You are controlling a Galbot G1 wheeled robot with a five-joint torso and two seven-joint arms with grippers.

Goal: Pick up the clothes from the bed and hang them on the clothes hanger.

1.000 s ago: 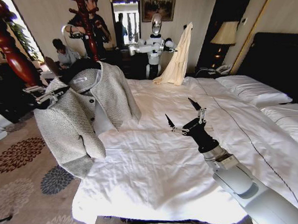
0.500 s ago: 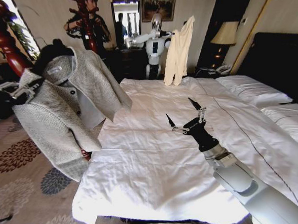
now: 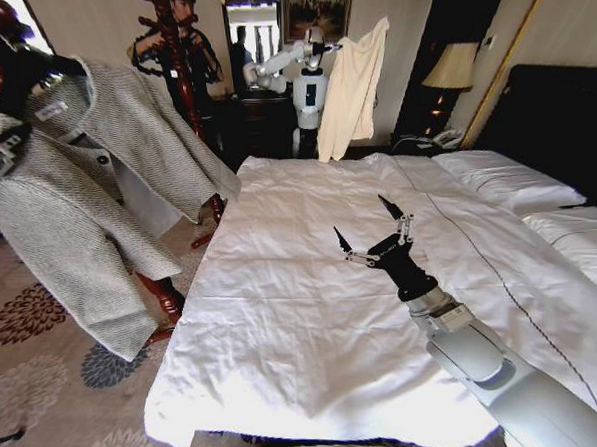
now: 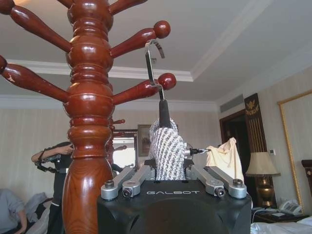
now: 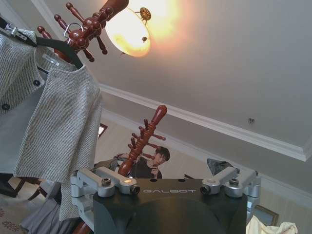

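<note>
Right, state as seen:
Right gripper (image 3: 371,238): hovers above the white duvet mid-bed, arm reaching in from the robot's right, fingers spread apart, nothing between them.
Bed (image 3: 313,313): white duvet bare under the right gripper, white pillows at the far right, dark headboard behind them.
Jacket (image 3: 71,185): off the bed, up in the air at the robot's left over the patterned carpet, hanging open on the black hanger (image 5: 61,48), sleeves drooping.
Left gripper (image 4: 168,183): clamped on the jacket's speckled knit at the shoulder, at one end of the hanger.
Hanger hook (image 4: 152,61): metal, close beside a knobbed peg of the wooden coat stand (image 4: 87,122); cannot tell if it touches the peg.
Far side: another robot beyond the bed holds up a cream garment (image 3: 351,86).
</note>
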